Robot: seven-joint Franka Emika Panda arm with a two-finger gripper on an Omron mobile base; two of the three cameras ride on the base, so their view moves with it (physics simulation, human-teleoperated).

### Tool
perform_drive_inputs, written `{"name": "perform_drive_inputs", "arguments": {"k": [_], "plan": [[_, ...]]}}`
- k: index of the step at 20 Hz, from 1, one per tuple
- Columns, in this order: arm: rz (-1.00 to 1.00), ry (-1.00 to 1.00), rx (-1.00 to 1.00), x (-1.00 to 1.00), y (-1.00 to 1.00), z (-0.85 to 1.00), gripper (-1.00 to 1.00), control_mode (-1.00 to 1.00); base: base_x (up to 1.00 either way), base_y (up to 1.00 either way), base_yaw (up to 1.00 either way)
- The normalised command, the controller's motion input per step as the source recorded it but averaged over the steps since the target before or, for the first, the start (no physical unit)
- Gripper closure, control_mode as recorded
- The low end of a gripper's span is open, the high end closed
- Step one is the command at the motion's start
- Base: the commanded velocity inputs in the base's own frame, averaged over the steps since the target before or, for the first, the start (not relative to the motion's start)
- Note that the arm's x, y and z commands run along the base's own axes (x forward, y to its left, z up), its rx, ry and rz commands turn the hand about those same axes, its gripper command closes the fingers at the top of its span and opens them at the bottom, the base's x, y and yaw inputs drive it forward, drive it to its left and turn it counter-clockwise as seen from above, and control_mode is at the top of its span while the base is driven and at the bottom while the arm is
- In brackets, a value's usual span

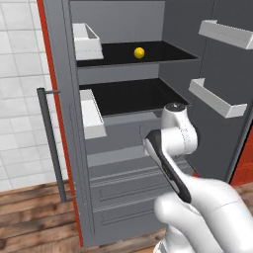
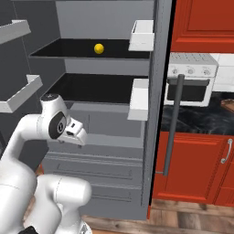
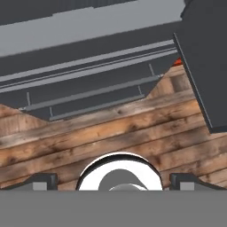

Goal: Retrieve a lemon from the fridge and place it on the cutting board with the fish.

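Right, fridge (image 1: 123, 148) doors open, lemon (image 1: 139, 52) sits alone on upper black shelf (image 1: 163, 52), hand (image 3: 111, 181) points down at floor (image 3: 111, 133) with fingers spread wide and empty: raise, level wrist, approach straight in.

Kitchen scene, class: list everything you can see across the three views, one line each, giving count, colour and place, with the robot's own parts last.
lemon: one, bright yellow, on the upper black shelf inside the fridge.
fridge: one, grey, both doors open, two drawers below.
door bins: four, white, two on each open door.
toaster oven: one, white, on the dark counter right of the fridge.
cabinets: red, above and below that counter.
floor: brown wooden planks.
arm: one, white with dark joints, folded before the drawers.
gripper: one, dark tips, jaws open, pointing down at the floor.
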Motion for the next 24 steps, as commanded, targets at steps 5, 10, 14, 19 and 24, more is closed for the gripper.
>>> {"name": "perform_drive_inputs", "arguments": {"k": [5, 10, 14, 19, 24], "plan": [[0.16, 0.00, 0.00, -0.39, 0.00, 0.31, -1.00, -1.00, 0.00, 0.00, 0.00], [0.19, -0.01, 0.00, -0.36, 0.00, 0.25, -1.00, -1.00, 0.00, 0.00, 0.00], [0.05, -0.01, 0.00, -0.21, 0.00, 0.18, -1.00, -1.00, 0.00, 0.00, 0.00], [0.00, 0.00, 0.00, -0.09, 0.00, 0.07, -1.00, -1.00, 0.00, 0.00, 0.00], [0.00, 0.00, 0.00, 0.00, 0.00, 0.00, -1.00, -1.00, 0.00, 0.00, 0.00]]}}
